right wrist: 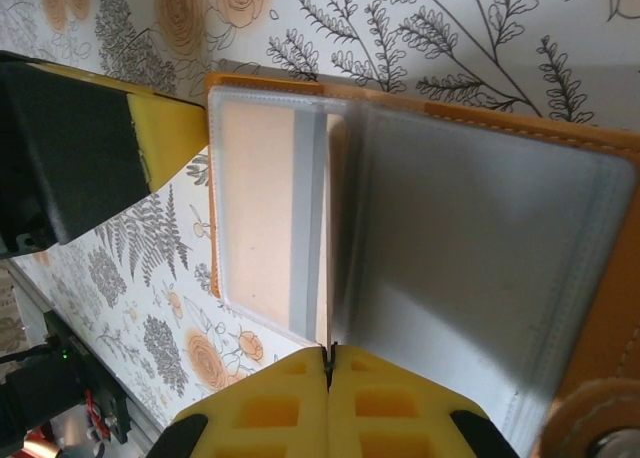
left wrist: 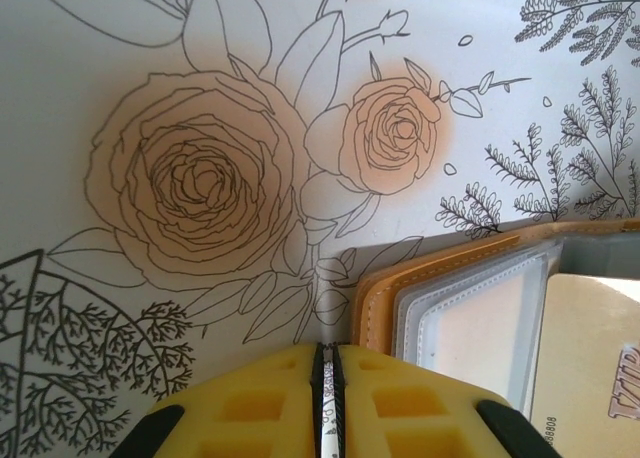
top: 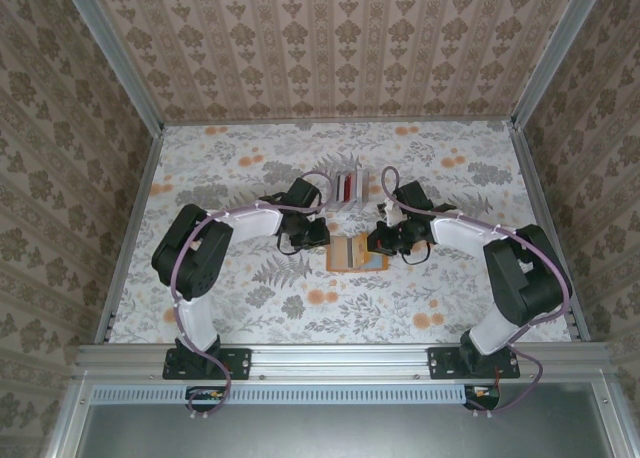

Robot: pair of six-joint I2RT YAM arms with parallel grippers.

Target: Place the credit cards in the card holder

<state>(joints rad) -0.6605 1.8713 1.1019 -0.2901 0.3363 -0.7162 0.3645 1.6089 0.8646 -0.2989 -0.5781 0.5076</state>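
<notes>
The card holder (top: 357, 252) lies open on the flowered table between the two grippers, orange outside with clear sleeves inside. My left gripper (top: 322, 236) is at its left edge, its jaws (left wrist: 328, 350) nearly shut with no card between them. The holder's orange corner (left wrist: 372, 303) sits just right of these fingers. A beige card (left wrist: 600, 368) shows under a sleeve. My right gripper (right wrist: 327, 350) is shut on a gold credit card over the holder (right wrist: 500, 113) and holds it upright. A peach card (right wrist: 260, 208) sits in the left sleeve.
A clear rack with red strips (top: 345, 188) stands just behind the holder, between the two wrists. The left arm's black body (right wrist: 60, 148) is close to the holder's left side. Metal rails (top: 330, 358) frame the table, with walls behind and at both sides.
</notes>
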